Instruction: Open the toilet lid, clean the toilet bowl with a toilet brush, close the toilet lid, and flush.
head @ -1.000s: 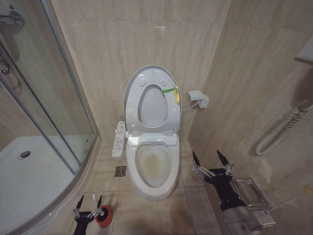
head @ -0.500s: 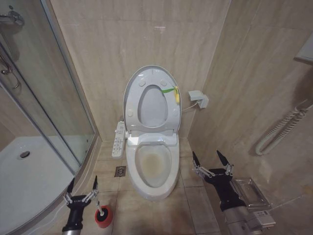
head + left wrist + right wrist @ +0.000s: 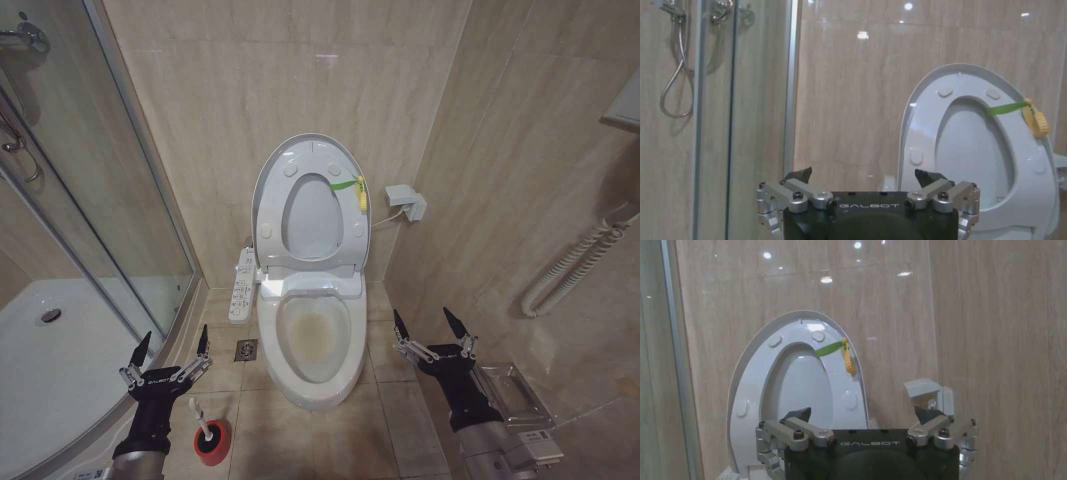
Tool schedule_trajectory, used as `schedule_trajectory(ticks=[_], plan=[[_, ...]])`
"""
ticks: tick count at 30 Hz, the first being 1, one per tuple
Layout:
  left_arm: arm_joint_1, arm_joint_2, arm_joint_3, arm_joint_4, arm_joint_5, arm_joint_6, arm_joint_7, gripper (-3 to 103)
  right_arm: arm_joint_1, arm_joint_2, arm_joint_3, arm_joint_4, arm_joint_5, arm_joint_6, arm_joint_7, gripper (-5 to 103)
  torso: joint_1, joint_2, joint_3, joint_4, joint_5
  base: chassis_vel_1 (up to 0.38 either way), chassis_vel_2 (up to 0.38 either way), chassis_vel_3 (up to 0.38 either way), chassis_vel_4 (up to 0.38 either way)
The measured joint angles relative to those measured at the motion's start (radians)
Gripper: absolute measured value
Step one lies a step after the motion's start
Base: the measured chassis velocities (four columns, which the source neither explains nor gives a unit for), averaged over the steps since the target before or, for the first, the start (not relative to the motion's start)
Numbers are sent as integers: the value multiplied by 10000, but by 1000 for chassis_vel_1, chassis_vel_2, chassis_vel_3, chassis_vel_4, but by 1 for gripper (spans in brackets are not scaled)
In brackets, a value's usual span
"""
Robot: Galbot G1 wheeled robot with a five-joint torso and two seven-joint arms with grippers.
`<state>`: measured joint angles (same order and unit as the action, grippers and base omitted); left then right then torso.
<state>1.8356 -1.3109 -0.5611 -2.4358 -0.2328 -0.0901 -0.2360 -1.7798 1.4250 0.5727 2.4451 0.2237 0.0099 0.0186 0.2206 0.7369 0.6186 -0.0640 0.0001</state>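
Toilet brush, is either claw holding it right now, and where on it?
Neither. Left claw and right claw are open and empty; the toilet brush stands in its red holder.

A white toilet lid and a white seat ring with a green-yellow tag are seen. The white toilet bowl is stained yellowish-brown inside. The brush holder is red; beige veined tiles are shown.

left tool: black body, silver knuckles with screws, dark pointed fingers | right tool: same build | marking: white GALBOT lettering
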Motion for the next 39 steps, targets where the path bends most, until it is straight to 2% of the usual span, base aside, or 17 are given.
schedule_trajectory(ticks=[3, 9, 22, 39], plan=[[174, -81, 92, -209, 147, 194, -63, 100, 0, 0, 0, 0, 0, 0, 0, 100, 0, 0, 0, 1, -1, 0, 0, 0, 0], [665, -297, 370, -404, 708, 166, -84, 100, 0, 0, 0, 0, 0, 0, 0, 100, 0, 0, 0, 2, -1, 0, 0, 0, 0], [1023, -631, 75, -683, 801, 2, -58, 100, 0, 0, 0, 0, 0, 0, 0, 100, 0, 0, 0, 2, -1, 0, 0, 0, 0], [1319, -664, 364, -672, 1210, -139, 26, 100, 0, 0, 0, 0, 0, 0, 0, 100, 0, 0, 0, 1, -1, 0, 0, 0, 0]])
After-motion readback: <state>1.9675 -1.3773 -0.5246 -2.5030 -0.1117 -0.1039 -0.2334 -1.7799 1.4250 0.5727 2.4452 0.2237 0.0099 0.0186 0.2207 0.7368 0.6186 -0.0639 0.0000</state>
